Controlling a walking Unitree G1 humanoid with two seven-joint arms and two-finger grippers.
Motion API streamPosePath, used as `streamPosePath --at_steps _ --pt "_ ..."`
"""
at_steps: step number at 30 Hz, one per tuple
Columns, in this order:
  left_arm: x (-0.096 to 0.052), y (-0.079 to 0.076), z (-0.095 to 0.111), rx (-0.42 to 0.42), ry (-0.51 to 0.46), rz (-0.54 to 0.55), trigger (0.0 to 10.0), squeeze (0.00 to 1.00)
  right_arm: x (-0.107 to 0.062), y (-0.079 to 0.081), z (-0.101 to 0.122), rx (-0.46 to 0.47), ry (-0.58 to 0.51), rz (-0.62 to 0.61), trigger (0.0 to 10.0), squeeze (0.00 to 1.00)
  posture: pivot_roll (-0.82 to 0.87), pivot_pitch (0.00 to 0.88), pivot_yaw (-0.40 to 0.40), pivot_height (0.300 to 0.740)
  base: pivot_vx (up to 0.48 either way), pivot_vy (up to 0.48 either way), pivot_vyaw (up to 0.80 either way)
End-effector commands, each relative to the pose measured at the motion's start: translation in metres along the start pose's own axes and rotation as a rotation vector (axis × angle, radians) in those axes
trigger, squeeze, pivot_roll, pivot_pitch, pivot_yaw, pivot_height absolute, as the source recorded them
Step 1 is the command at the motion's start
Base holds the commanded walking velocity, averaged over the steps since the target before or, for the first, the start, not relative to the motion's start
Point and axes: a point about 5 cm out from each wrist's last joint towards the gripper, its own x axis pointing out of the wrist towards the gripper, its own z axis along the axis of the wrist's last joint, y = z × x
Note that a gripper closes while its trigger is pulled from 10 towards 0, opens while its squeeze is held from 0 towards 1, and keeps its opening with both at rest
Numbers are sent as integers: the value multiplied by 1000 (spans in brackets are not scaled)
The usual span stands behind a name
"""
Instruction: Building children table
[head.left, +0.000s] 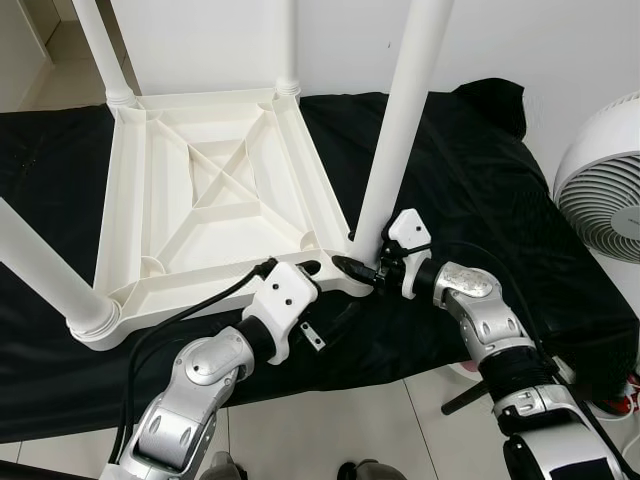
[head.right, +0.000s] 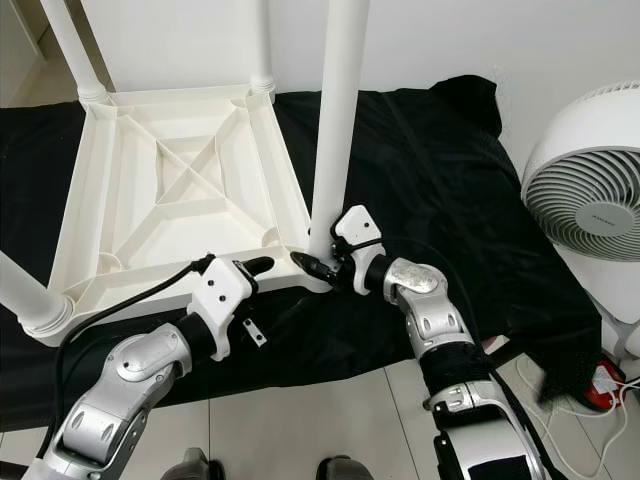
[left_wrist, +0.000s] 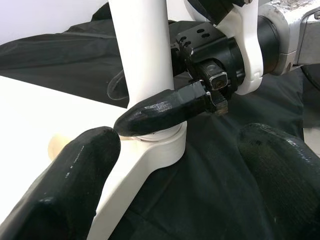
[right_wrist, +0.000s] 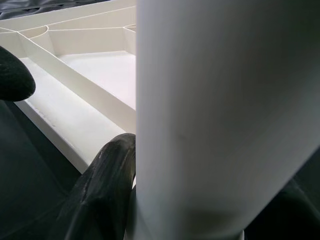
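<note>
Near corner of upturned table top (head.left: 215, 190) is crowded: right gripper (head.left: 362, 270) is clamped round the base of the near-right leg (head.left: 400, 120), and left gripper (head.left: 290, 268), fingers apart, sits just beside it at the rim. Ribbed underside is open from above between the four upright legs. Fan (head.left: 605, 190) stands at the right, and black cloth (head.left: 480, 170) between it and the leg lies bare.

Both silver arms are stretched forward and angled in toward each other. The right gripper (head.left: 362, 271) is clamped round a white table leg (head.left: 400, 120) near its base, one black finger (right_wrist: 102, 185) pressed against it. The left gripper (head.left: 290, 268) is held just beside it, fingers (left_wrist: 70, 185) spread wide apart, nothing gripped.
</note>
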Motion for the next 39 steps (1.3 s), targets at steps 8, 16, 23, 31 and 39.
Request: streamPosePath --at_steps 8,16,23,31,39 --pt "2 0 2 -3 -4 -3 10000 0 11 19 1 53 -8 -85 10000 0 -11 72 -24 740 0 0 0" --pt "4 -3 2 -5 -7 -15 10000 0 20 34 7 109 -38 -232 10000 0 -20 67 -28 740 0 0 0" --pt "5 -3 2 -6 -10 -19 10000 0 25 40 7 146 -2 -409 10000 0 -24 66 -28 740 0 0 0" --pt "6 -4 2 -9 -16 -15 10000 0 31 57 11 233 -5 -579 10000 0 -18 55 -38 740 0 0 0" --pt "6 -4 2 -8 -12 -18 10000 0 24 54 11 235 1 -613 10000 129 -23 51 -40 740 0 0 0"
